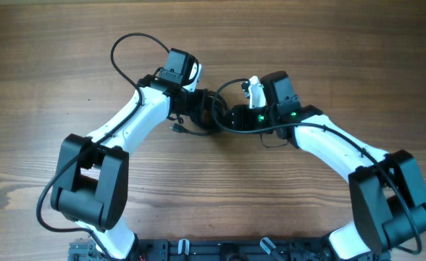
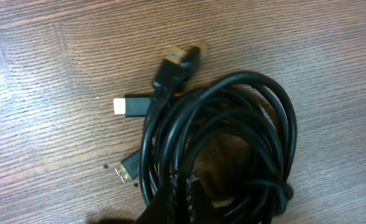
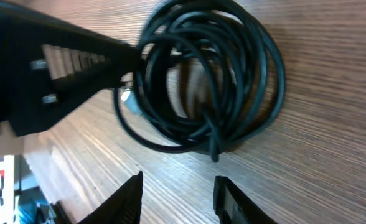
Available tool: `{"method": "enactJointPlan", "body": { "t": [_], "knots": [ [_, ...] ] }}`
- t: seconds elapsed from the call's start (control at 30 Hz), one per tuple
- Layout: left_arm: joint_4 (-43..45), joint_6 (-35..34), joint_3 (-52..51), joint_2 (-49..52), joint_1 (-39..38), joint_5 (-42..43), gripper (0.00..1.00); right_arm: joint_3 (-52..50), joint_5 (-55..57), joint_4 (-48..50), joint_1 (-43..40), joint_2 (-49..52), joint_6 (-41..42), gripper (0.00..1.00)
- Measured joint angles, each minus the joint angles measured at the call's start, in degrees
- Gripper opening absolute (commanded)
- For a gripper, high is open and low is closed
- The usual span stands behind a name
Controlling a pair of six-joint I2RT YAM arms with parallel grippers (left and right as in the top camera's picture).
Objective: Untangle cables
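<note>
Cables [image 2: 233, 137] lie coiled in one bundle mid-table [image 1: 307, 43], plugs [image 2: 133, 106] poking out at 8 o'clock. Left gripper [image 2: 177, 190] clamped tight on strands at approx 10 o'clock. Right gripper [image 3: 180, 196] partly spread, empty, near coil's 6 o'clock in its own cam.

Bright, even light; wrist views blur close up.

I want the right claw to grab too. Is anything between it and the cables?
Nothing visible: only bare table between the open right gripper and the cables. The left gripper sits at the coil's side, off that path.
</note>
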Motion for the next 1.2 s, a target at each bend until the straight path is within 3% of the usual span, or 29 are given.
{"method": "enactJointPlan", "body": {
  "t": [0.4,0.53,0.87,0.93,1.07,1.13,1.2],
  "knots": [
    [2.1,0.0,0.0,2.8,0.2,0.2,0.06,0.0,4.2,1.4,0.0,3.3,1.6,0.39],
    [2.2,0.0,0.0,3.0,0.2,0.2,0.07,0.0,6.3,3.1,0.0,3.3,1.6,0.33],
    [2.2,-0.2,0.0,3.0,0.2,0.2,0.13,0.0,8.9,9.3,2.1,4.8,1.9,0.33],
    [2.2,-0.2,0.0,3.0,0.2,0.3,0.13,0.0,10.3,9.4,2.8,5.9,3.1,0.29],
    [2.2,-0.2,0.0,3.0,0.2,0.4,0.28,0.1,12.4,10.5,3.3,8.3,6.7,0.13],
    [2.2,-0.3,0.0,3.0,0.2,0.5,0.45,0.2,12.2,10.7,3.4,8.3,8.1,0.11],
    [2.2,-0.1,0.0,3.0,0.2,0.4,0.53,0.4,11.4,10.4,3.4,8.3,10.0,0.08]
  ]
}}
